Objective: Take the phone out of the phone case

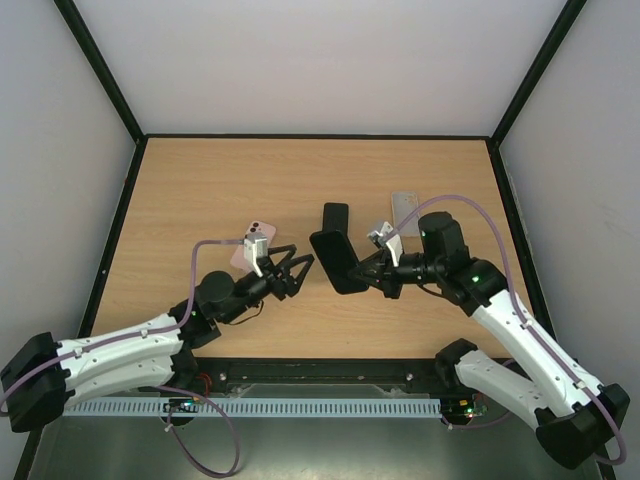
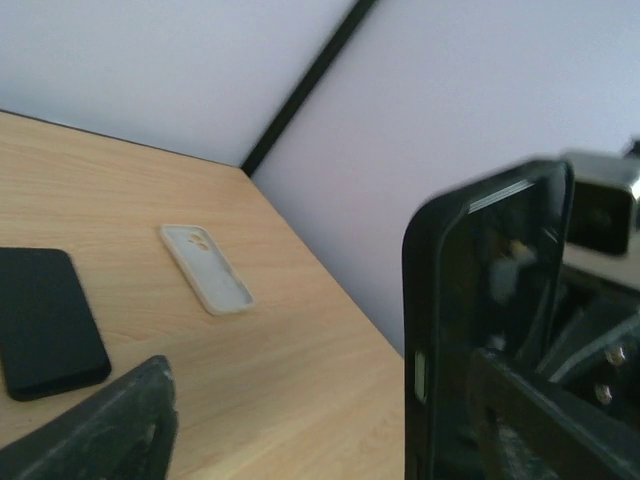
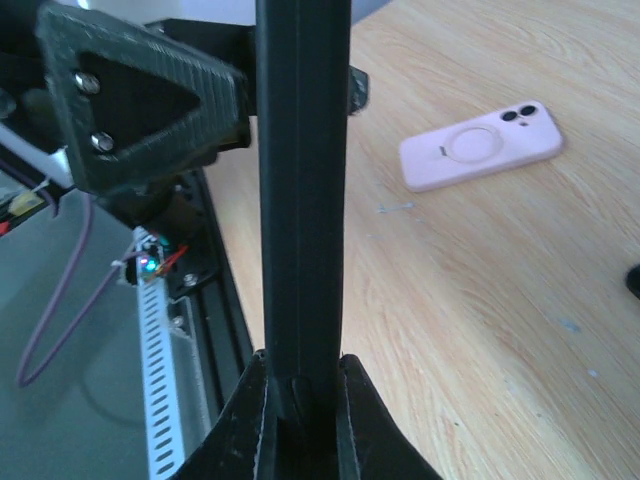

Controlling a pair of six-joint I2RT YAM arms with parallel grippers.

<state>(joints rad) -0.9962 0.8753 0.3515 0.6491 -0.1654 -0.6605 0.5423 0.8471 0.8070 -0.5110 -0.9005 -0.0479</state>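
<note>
Right gripper clamps the black cased phone on edge above the table, presenting it to the left gripper, jaws wide, likely for peeling. Beyond lie a pink case and a grey case.

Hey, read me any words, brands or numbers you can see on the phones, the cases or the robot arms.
None readable. The pink case shows only a ring outline, no letters; the black cased phone and the white case are bare.
</note>
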